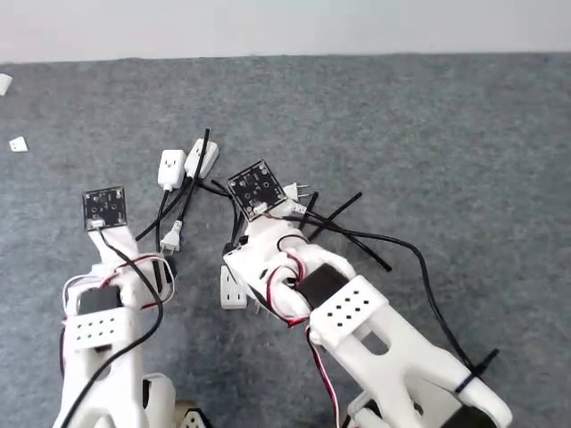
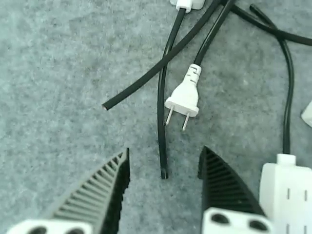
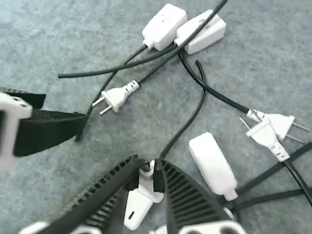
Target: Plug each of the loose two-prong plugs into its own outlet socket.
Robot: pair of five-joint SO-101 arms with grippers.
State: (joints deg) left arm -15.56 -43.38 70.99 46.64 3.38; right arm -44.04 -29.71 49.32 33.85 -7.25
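My left gripper [image 2: 163, 168] hangs open just above the carpet, with a cut black cord end [image 2: 164, 173] lying between its fingers. A loose white two-prong plug [image 2: 184, 97] [image 1: 169, 236] lies a little beyond, prongs toward the gripper. My right gripper [image 3: 148, 173] is shut above the black cord where it enters a white outlet socket [image 3: 139, 202]. A second socket [image 3: 212, 163] lies beside it. Two more sockets [image 3: 163, 22] [image 1: 171, 168] lie side by side farther off. Two other loose plugs [image 3: 270, 129] [image 1: 296, 201] lie together.
Black cords [image 1: 357, 236] cross the grey carpet between the arms and trail off to the right. A white socket [image 2: 285, 190] [image 1: 234, 287] lies close beside the left gripper's finger. The left arm's black finger [image 3: 46, 129] lies near the plug.
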